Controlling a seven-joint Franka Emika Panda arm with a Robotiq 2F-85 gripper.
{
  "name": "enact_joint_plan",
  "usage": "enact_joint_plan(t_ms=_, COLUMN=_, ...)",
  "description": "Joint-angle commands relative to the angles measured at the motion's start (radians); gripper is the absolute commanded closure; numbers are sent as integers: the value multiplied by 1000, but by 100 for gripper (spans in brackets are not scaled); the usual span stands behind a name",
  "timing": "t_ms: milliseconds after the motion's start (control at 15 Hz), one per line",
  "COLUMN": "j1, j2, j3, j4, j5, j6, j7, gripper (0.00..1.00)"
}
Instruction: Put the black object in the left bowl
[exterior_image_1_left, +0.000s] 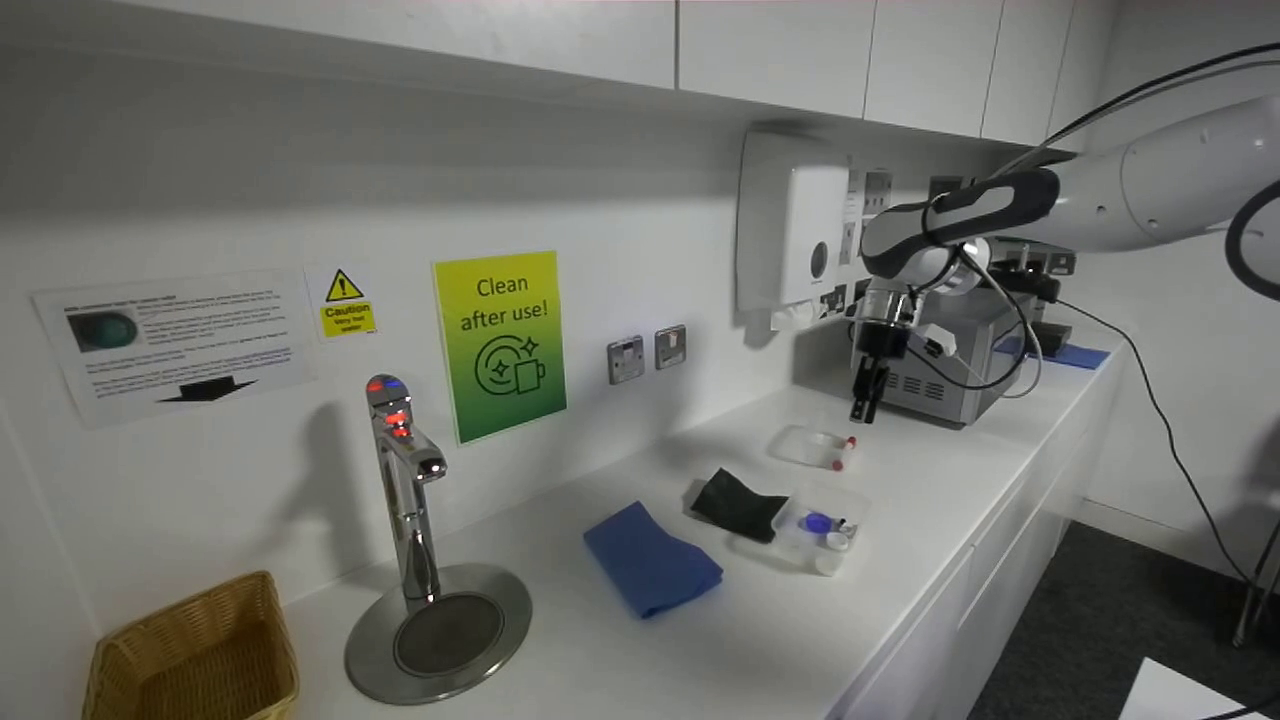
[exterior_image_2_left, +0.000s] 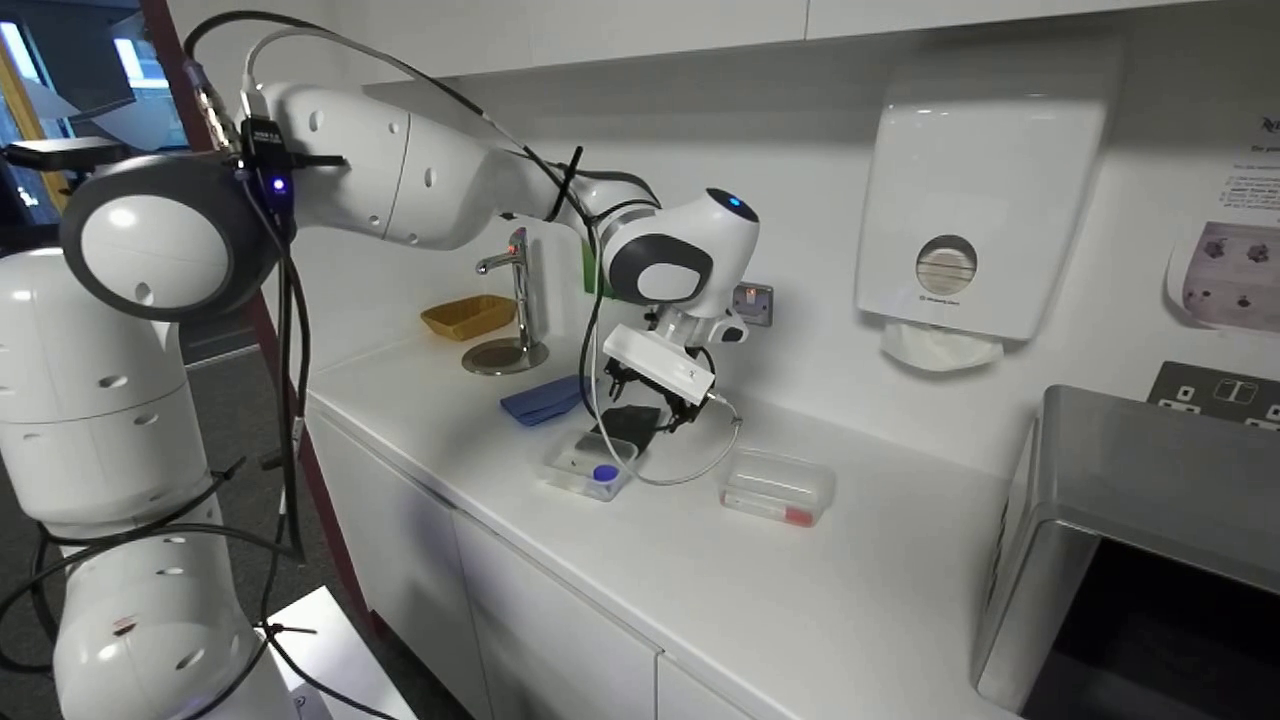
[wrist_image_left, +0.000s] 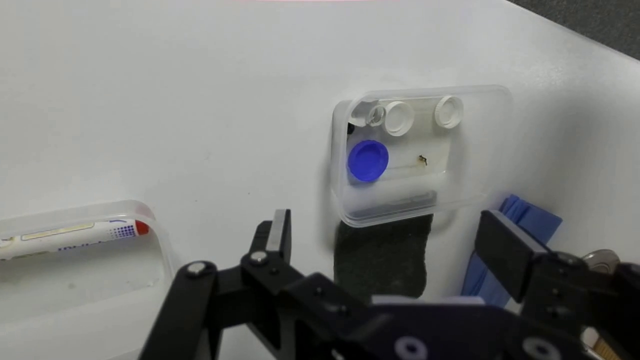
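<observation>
The black object (exterior_image_1_left: 738, 505) is a flat dark cloth-like piece on the counter. It also shows in an exterior view (exterior_image_2_left: 632, 424) and the wrist view (wrist_image_left: 382, 257). One edge meets the left bowl (exterior_image_1_left: 800, 557), a translucent rectangular tub also seen in an exterior view (exterior_image_2_left: 568, 478) and the wrist view (wrist_image_left: 477, 155). The tub's rim overlaps that edge in the wrist view; I cannot tell whether the cloth lies under the tub. My gripper (exterior_image_1_left: 866, 412) is above the counter. In the wrist view my gripper (wrist_image_left: 387, 245) has its fingers wide apart, with nothing between them.
The tub holds a blue cap (wrist_image_left: 368, 160) and white caps (wrist_image_left: 398, 118). Another clear tub (exterior_image_2_left: 778, 478) with a red-tipped marker (wrist_image_left: 75, 239) stands nearer the grey machine (exterior_image_2_left: 1150, 480). A blue pad (exterior_image_1_left: 652, 562), a tap (exterior_image_1_left: 408, 480) and a wicker basket (exterior_image_1_left: 195, 650) lie further along.
</observation>
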Motion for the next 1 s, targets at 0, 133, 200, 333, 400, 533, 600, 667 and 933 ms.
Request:
enact_joint_plan(t_ms=0, j1=-30, j2=89, j3=32, j4=81, j5=10, j6=-10, j7=66, gripper=0)
enact_joint_plan(t_ms=133, j1=-34, j2=149, j3=41, j4=127, j5=8, j6=-10, j7=112, gripper=0)
enact_joint_plan(t_ms=200, j1=-37, j2=180, j3=47, j4=155, j5=3, j6=-9, j7=139, gripper=0)
enact_joint_plan(t_ms=333, j1=-48, j2=235, j3=60, j4=211, j5=-3, j6=-14, j7=179, gripper=0)
enact_joint_plan(t_ms=400, j1=-54, j2=255, j3=68, j4=235, j5=-7, j6=-13, j7=194, gripper=0)
enact_joint_plan(t_ms=533, j1=-64, j2=282, j3=85, j4=281, j5=-20, j6=-8, j7=202, gripper=0)
enact_joint_plan(t_ms=600, j1=-68, j2=296, j3=94, j4=308, j5=-26, j6=-11, j7=189, gripper=0)
enact_joint_plan(t_ms=667, j1=-74, j2=310, j3=106, j4=337, j5=-27, j6=-21, j7=173, gripper=0)
enact_joint_plan(t_ms=933, j1=-89, j2=361, j3=155, j4=438, j5=-19, j6=-51, j7=126, gripper=0)
